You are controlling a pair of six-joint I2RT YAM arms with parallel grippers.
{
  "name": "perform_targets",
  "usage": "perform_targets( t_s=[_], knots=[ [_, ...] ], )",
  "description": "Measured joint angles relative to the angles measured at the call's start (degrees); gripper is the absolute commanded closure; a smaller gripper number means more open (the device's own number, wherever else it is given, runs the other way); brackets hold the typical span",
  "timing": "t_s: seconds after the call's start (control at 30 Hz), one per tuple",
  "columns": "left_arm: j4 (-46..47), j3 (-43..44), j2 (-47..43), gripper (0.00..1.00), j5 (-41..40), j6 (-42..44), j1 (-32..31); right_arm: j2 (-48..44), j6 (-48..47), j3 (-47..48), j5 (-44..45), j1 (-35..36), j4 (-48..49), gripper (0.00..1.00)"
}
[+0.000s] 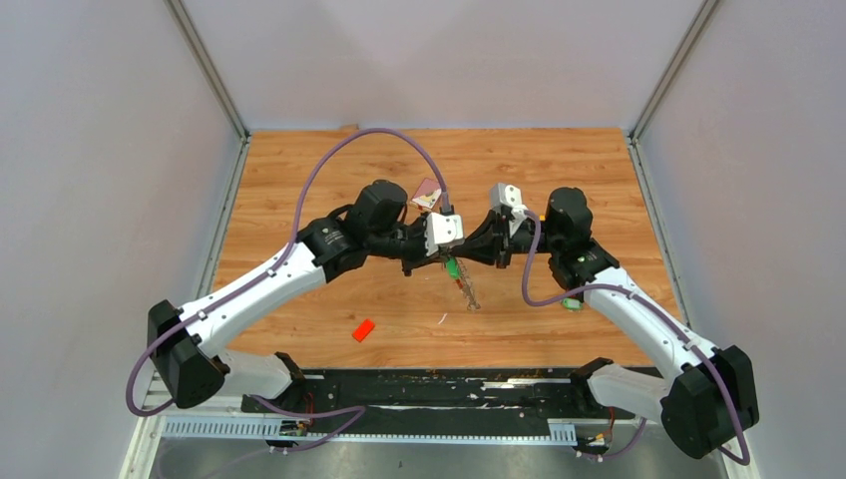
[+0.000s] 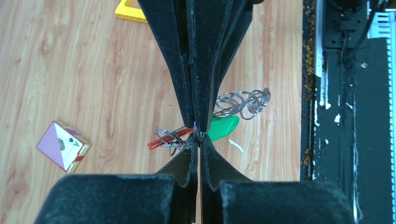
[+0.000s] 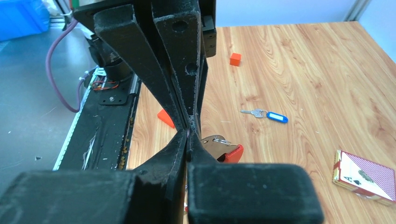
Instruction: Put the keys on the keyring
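The keyring, a red strap with wire loops, is mid-table with the green-tagged key against it; left gripper and right gripper meet tip to tip, each pressed together on its thin ring; the blue-tagged key lies well apart

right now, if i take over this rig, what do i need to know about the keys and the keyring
The left gripper is shut on a thin wire ring of the keyring.
The right gripper is shut on the same ring, tip to tip with the left.
The green-tagged key sits at the bunch just under the tips; I cannot tell whether it is threaded on.
The blue-tagged key lies loose on the table, apart from the bunch.
The black-tagged key is not in view.
Left to do: check the green one, then add the others.
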Motion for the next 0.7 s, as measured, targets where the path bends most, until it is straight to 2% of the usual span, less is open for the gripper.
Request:
perform_targets(
  t_s=[0.37, 0.7],
  knots=[
    [3.5, 0.0, 2.8, 0.98, -6.5, -2.7, 0.3, 0.6, 5.0, 0.0, 11.1, 0.0, -1.4, 1.0],
    [4.0, 1.3, 6.8, 0.99, -7.2, -3.8, 0.3, 1.6, 9.2, 0.0, 19.4, 0.0, -4.0, 1.0]
  ],
)
